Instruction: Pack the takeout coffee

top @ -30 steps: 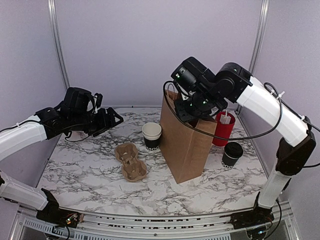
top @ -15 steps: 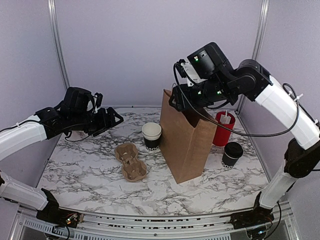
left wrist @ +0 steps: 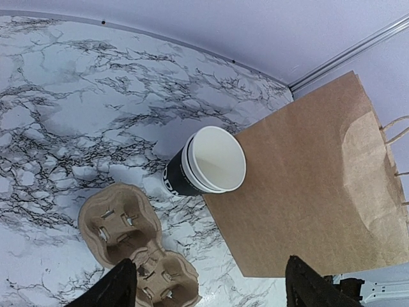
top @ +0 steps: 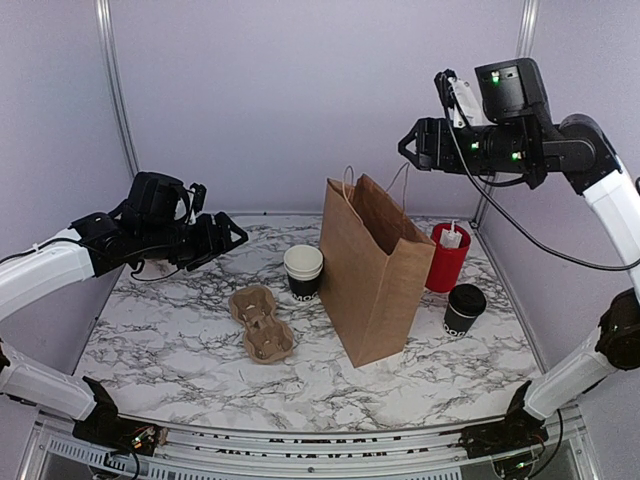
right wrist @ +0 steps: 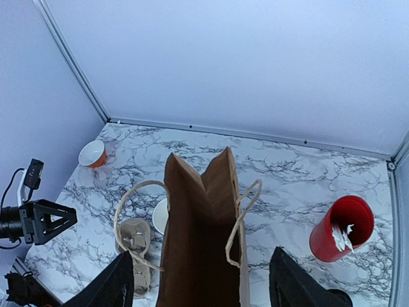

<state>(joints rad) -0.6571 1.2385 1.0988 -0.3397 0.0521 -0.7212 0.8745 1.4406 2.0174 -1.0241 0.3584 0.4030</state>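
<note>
The takeout coffee (top: pixel 465 308), a black cup with a black lid, stands on the table at the right of the brown paper bag (top: pixel 372 268). The bag stands upright with its top open; the right wrist view looks down into it (right wrist: pixel 198 256). My right gripper (top: pixel 410 148) is open and empty, high above and to the right of the bag; it also shows in the right wrist view (right wrist: pixel 204 281). My left gripper (top: pixel 222 238) is open and empty, above the table to the left of the bag; it also shows in the left wrist view (left wrist: pixel 211 288).
A stack of lidless black cups (top: pixel 303 272) stands against the bag's left side. A cardboard cup carrier (top: pixel 262 323) lies left of the bag. A red cylinder (top: pixel 447 257) stands behind the coffee. A small orange bowl (right wrist: pixel 92 153) sits at the far left corner.
My right gripper has risen from the bag's top and swung up and to the right. The left arm has not moved.
</note>
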